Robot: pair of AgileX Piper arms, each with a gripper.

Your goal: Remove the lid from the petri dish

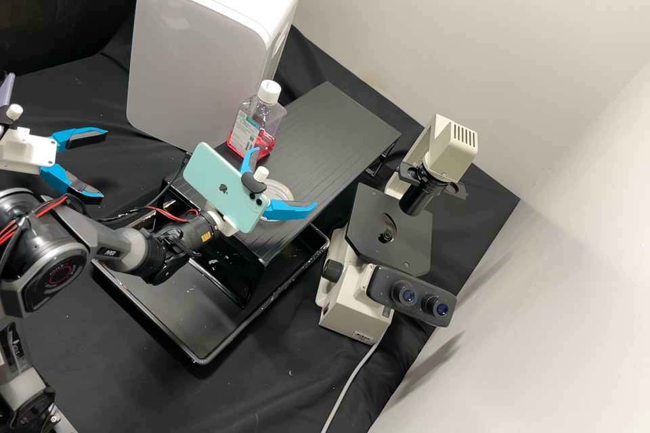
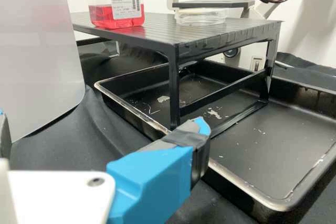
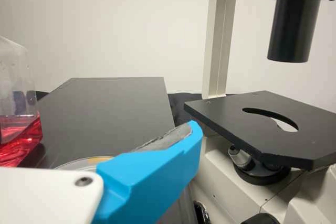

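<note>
On the black stand (image 1: 338,128), the petri dish (image 1: 283,191) is beneath the wide-open, empty right tool (image 1: 284,179); closure on the lid (image 2: 199,12) appears required next.

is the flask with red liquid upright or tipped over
Upright: the flask stands on its base on the black platform, white cap uppermost, red liquid settled at the bottom.

arms (image 1: 125,247): dark grey, fat round joints
left claw (image 1: 101,164): white body, bright blue fingers (image 1: 80,137)
right claw (image 1: 286,176): same deal, grey pads (image 3: 165,139)
cables (image 1: 172,215): red and black
screw (image 2: 95,182): silver, in white plate
</note>
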